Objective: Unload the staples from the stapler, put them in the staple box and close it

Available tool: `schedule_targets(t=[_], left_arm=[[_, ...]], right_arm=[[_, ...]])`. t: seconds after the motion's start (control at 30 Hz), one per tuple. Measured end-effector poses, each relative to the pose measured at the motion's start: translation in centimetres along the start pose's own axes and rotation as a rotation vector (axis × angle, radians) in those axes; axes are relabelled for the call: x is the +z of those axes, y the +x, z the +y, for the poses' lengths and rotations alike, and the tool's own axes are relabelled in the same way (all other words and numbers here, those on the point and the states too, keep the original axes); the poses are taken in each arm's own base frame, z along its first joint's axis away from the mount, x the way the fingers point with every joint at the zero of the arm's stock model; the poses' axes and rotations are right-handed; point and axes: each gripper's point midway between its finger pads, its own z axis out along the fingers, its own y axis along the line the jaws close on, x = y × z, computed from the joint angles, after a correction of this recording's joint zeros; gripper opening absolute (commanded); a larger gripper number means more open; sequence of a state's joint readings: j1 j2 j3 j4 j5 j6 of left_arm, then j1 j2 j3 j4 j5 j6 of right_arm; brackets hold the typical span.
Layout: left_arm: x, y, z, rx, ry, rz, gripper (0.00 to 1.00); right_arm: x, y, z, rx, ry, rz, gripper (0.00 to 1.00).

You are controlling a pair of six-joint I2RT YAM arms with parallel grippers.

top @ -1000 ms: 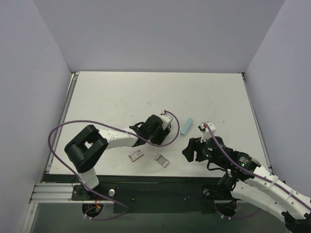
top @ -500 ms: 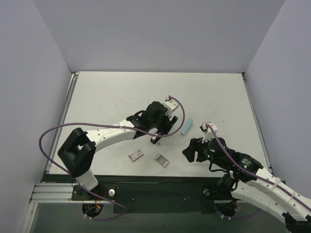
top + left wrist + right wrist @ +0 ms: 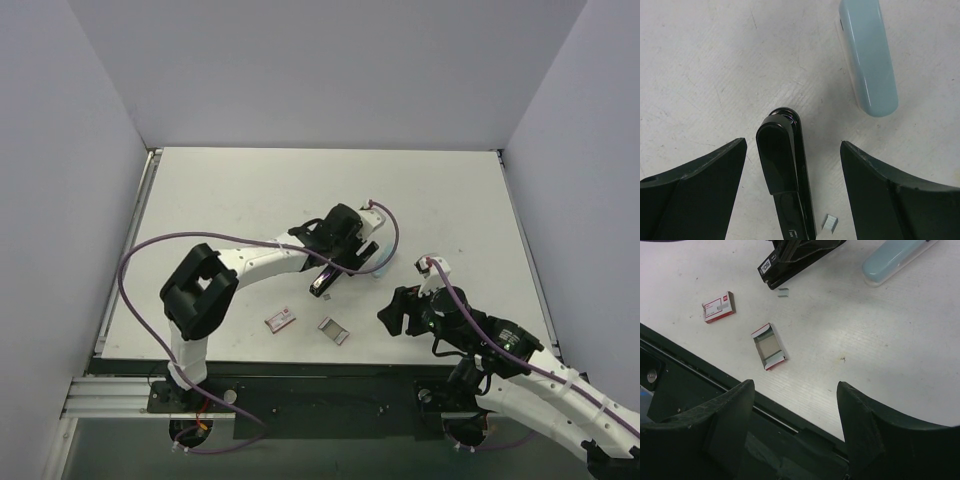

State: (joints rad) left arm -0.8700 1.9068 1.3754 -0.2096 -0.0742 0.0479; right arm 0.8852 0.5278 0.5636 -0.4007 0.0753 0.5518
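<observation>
The black stapler lies flat on the table, its rounded end between the fingers of my left gripper, which is open and hovers above without touching it. A tiny silvery strip of staples rests on the table just beside the stapler. From above, the stapler pokes out below the left gripper. In the right wrist view, the stapler and the staples are far ahead. My right gripper is open and empty over the table's near edge.
A pale blue elongated piece lies just beyond the stapler. A small pinkish-red box and an open box tray sit near the front edge. A black rail runs along the table's near side.
My left gripper opened wider and moved right and away, leaving the stapler partly uncovered on the table. The right arm has barely moved.
</observation>
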Motion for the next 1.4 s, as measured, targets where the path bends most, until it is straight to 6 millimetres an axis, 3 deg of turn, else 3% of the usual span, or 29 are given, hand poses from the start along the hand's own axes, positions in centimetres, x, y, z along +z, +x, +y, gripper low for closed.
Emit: schedule_targets(t=[0.47, 0.77, 0.93, 1.13, 1.23, 1.4], left_arm=[[1.7, 2.1, 1.9, -0.04, 0.011, 0.06, 0.84], [2.5, 2.4, 1.7, -0.058, 0.038, 0.072, 0.67], [2.4, 1.5, 1.5, -0.064, 0.048, 0.052, 0.5], [2.5, 1.2, 1.4, -0.064, 0.058, 0.047, 0.5], [2.5, 1.3, 1.4, -0.064, 0.058, 0.049, 0.56], [2.5, 1.3, 1.5, -0.067, 0.057, 0.049, 0.58]], right_arm=[[0.5, 0.5, -0.3, 0.0, 0.025, 0.029, 0.62], [0.8, 0.5, -0.2, 0.011, 0.026, 0.031, 0.59], [1.0, 0.8, -0.3, 0.014, 0.031, 0.039, 0.59], [1.1, 0.9, -0.3, 0.015, 0.031, 0.039, 0.58], [1.1, 0.9, -0.3, 0.015, 0.031, 0.039, 0.59], [1.1, 0.9, -0.3, 0.015, 0.028, 0.04, 0.59]])
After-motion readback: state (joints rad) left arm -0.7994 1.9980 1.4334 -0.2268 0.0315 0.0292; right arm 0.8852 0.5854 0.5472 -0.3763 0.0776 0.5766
